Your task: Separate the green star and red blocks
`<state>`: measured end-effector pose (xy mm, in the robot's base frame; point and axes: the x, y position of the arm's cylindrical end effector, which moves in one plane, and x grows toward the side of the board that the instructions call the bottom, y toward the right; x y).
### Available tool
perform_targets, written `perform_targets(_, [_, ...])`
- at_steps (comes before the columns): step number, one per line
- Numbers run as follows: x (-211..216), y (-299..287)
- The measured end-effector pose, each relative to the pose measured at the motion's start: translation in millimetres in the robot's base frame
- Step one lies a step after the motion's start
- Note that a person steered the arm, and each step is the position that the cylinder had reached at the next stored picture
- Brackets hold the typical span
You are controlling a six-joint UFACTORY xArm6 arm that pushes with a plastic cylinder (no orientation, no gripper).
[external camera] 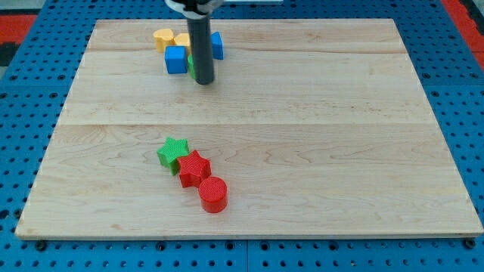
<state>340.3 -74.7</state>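
Observation:
A green star point(172, 153) lies left of the board's middle, toward the view's bottom. A red star point(194, 168) touches it on its lower right. A red cylinder point(213, 194) touches the red star, lower right again. The three form a diagonal row. My tip point(204, 81) is at the end of the dark rod near the view's top, far above these blocks. It stands among a cluster of other blocks.
Near the view's top, a cluster holds a blue cube point(176, 60), a yellow block point(163, 38), a second yellow block point(182, 40), a blue block point(217, 45) and a green block point(192, 64) mostly hidden behind the rod. The wooden board point(318, 136) lies on blue pegboard.

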Motion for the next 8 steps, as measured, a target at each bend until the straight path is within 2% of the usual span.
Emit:
perform_targets(2, [-13,10])
perform_targets(3, [46,62])
perform_targets(4, [145,149])
perform_targets(5, [227,142])
perform_targets(6, [247,74])
perform_targets(7, [235,10])
perform_targets(8, [182,-28])
